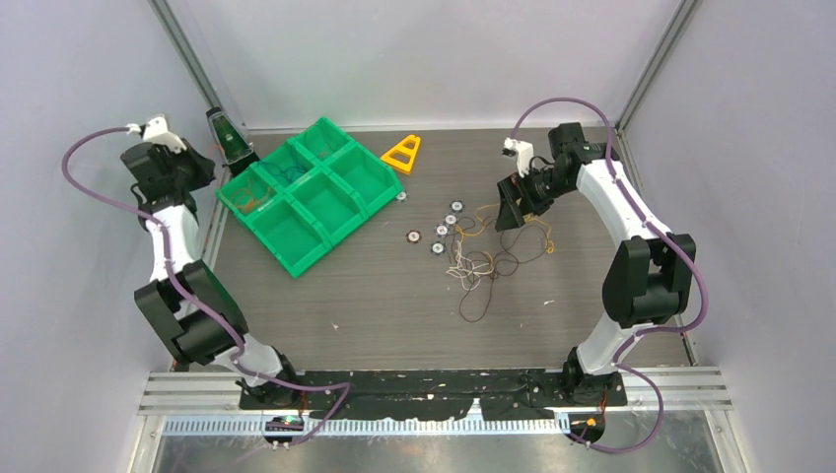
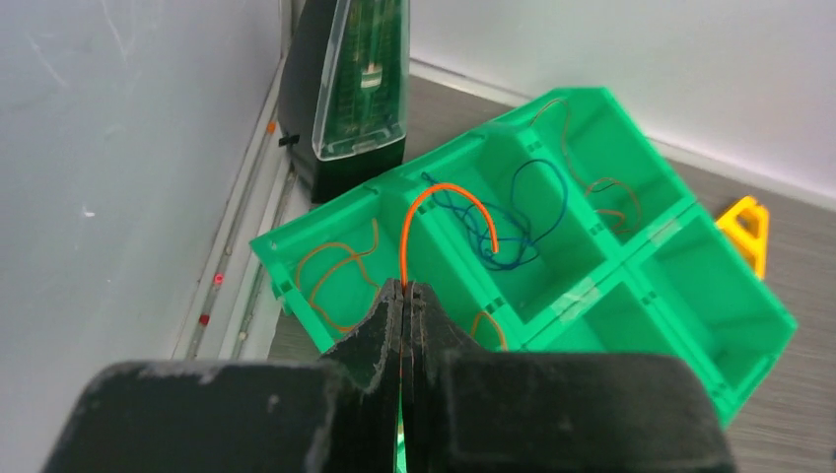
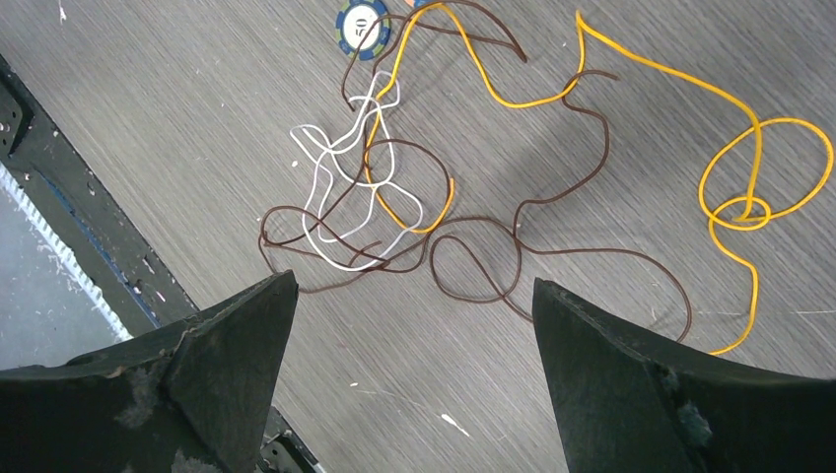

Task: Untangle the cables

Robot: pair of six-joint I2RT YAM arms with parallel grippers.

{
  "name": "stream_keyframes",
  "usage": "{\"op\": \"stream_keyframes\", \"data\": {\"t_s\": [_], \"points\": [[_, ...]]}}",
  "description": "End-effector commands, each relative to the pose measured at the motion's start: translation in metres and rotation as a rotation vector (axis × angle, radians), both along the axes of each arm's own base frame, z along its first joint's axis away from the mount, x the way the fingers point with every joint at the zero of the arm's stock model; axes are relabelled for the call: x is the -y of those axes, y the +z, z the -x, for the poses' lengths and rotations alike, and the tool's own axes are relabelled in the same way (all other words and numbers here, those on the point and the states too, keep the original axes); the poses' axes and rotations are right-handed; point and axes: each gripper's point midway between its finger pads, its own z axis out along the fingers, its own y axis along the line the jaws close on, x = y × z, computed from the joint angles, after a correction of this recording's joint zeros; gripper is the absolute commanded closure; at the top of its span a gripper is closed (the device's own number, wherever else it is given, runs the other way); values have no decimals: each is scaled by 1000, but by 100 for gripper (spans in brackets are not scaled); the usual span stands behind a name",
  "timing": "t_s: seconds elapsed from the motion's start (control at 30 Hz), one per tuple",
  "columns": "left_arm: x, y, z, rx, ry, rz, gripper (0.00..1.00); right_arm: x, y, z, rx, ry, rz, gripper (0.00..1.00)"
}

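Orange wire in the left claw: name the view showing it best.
Left wrist: the orange wire arcs up from the shut left claw over the green bin. Top external leaves it too thin to make out; right wrist doesn't show it.

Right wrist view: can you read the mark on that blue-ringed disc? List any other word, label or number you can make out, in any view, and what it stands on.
Blue-ringed disc: a mark on its pale centre, too blurred to read.
Black case with clear front: pale marks inside, too small to read.
Small discs in the top view: too small to read.
No other text shows; nothing is legible.
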Motion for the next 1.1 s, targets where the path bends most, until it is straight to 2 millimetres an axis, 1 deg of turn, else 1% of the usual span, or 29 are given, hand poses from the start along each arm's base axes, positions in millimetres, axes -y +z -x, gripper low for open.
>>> {"op": "stream_keyframes", "data": {"t_s": [0.0,0.2,0.33,0.4,0.5,0.57,0.63,0.7,0.83,0.93,0.97,1.03,1.07], "points": [[0,-35,-6,-119,-16,-88,100,2,7,9,27,20,17,5],[12,-86,-24,-263,-88,-114,100,5,3,17,17,23,31,5],[19,-112,-37,-361,-130,-129,100,7,0,21,10,22,46,5],[19,-124,-42,-411,-128,-152,100,8,-1,22,9,21,49,5],[10,-140,-48,-491,-101,-165,100,9,-3,24,2,18,52,5],[6,-145,-50,-545,-102,-174,91,10,-3,26,0,17,55,5],[4,-141,-51,-564,-113,-176,80,10,-3,27,-1,14,57,5],[5,-131,-49,-552,-123,-190,72,9,-3,27,-3,16,53,5],[4,-102,-41,-521,-122,-229,56,8,-3,27,-8,16,47,5],[9,-69,-28,-465,-140,-209,49,8,-2,26,-4,18,44,5],[14,-57,-23,-435,-167,-204,48,8,-2,26,-1,19,43,5],[32,-35,-10,-370,-282,-221,48,7,-1,27,0,22,38,5],[45,-27,0,-344,-373,-234,49,7,-1,27,0,24,36,5]]}}
